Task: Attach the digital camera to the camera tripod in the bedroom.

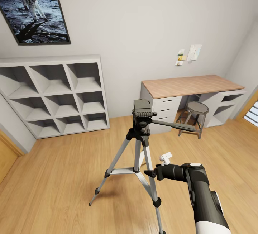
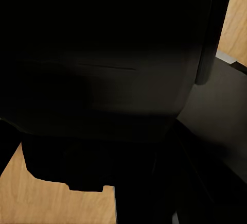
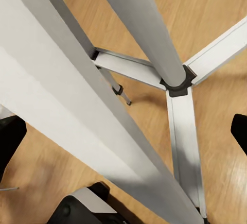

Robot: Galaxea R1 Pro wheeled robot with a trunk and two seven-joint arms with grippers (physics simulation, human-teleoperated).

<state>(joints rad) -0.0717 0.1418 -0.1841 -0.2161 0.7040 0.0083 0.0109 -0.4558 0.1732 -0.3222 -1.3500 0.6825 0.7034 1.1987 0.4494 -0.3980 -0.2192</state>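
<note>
The camera tripod (image 1: pixel 141 133) stands on the wood floor in the middle of the bedroom, with silver legs, a black head (image 1: pixel 142 112) and a long pan handle (image 1: pixel 175 124) pointing right. My right gripper (image 1: pixel 148 173) reaches in from the lower right, level with the tripod's leg braces. In the right wrist view the right gripper (image 3: pixel 123 136) is open, its dark fingertips (image 3: pixel 10 139) spread to either side of a silver leg (image 3: pixel 77 95) that runs between them very close to the lens. I can't make out the digital camera in any view. A dark, unreadable shape lies close against the left wrist camera.
White cube shelving (image 1: pixel 61 94) lines the left wall under an astronaut picture (image 1: pixel 34 8). A wood-topped desk (image 1: pixel 190 85) with drawers and a round stool (image 1: pixel 197 110) stand behind the tripod to the right. A window edge (image 1: pixel 251 112) sits at far right.
</note>
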